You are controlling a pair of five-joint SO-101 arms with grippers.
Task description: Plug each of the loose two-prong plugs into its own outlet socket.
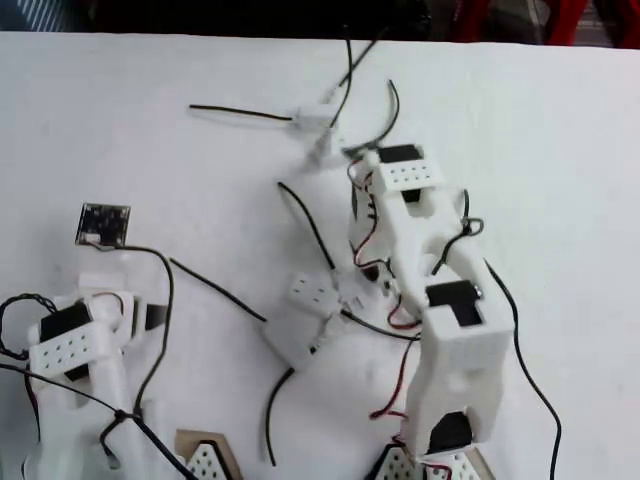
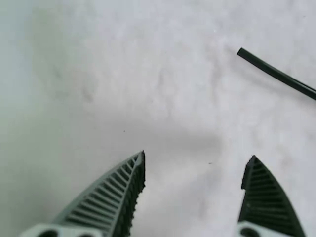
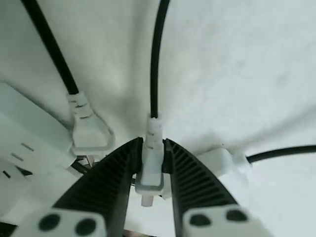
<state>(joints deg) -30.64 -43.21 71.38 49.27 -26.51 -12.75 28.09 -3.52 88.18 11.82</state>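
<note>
White plug (image 3: 149, 158) clenched in right jaws near power strip (image 3: 24, 131); left jaws released above table (image 2: 123, 74).

Overhead; wrist cameras seemingly near table (image 1: 560, 150)

This looks like a robotics lab, and a tinkerer's one. My left arm (image 1: 75, 345) and my right arm (image 1: 450, 330) are white printed shells with red and black wires (image 1: 395, 385) hanging bare outside them. They stand on either side of the power strip (image 1: 300, 325) on a table (image 1: 560, 150) with a plain white top. Well to the left of the strip is my left arm's wrist camera, a small bare circuit board (image 1: 102, 224) with its own lead. Black cords (image 1: 305, 225) trail loose around the strip.
</note>
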